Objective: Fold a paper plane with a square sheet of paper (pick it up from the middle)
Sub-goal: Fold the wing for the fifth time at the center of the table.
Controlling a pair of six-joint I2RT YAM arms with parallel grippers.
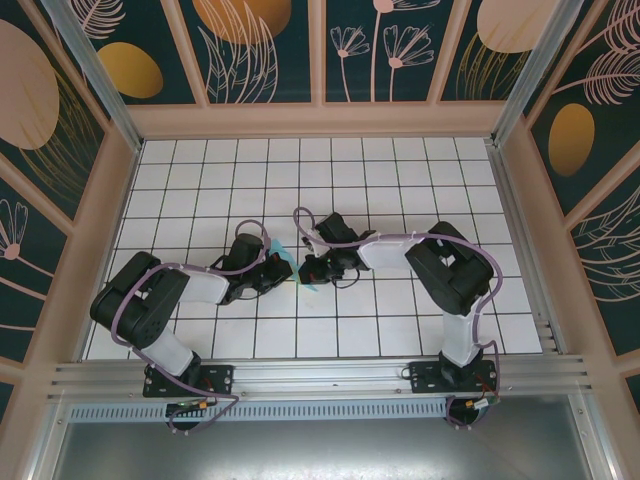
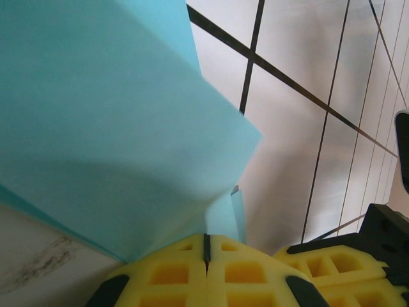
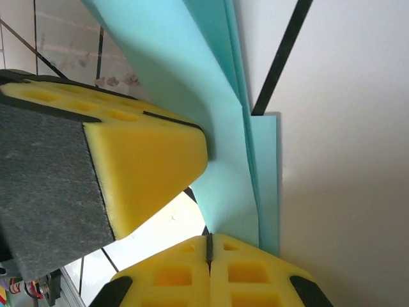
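Observation:
The light-blue sheet of paper [image 2: 115, 128] is folded into layers and stands up off the white grid table between my two grippers. Seen from above, just a sliver of the paper [image 1: 310, 284] peeks out under them. My left gripper [image 2: 206, 238] is shut, its yellow pads meeting where a crease of the paper runs into them. My right gripper [image 3: 208, 236] is shut too, with the paper [image 3: 223, 160] rising from its seam. One left finger [image 3: 147, 166] touches the sheet's face. From the top, the left gripper [image 1: 284, 268] and right gripper [image 1: 304, 268] meet mid-table.
The white grid table [image 1: 340, 170] is walled by a beige frame with dark patterned panels. A yellow finger [image 2: 326, 259] of the right gripper sits close beside the left one. Open tiles lie behind and in front of the grippers.

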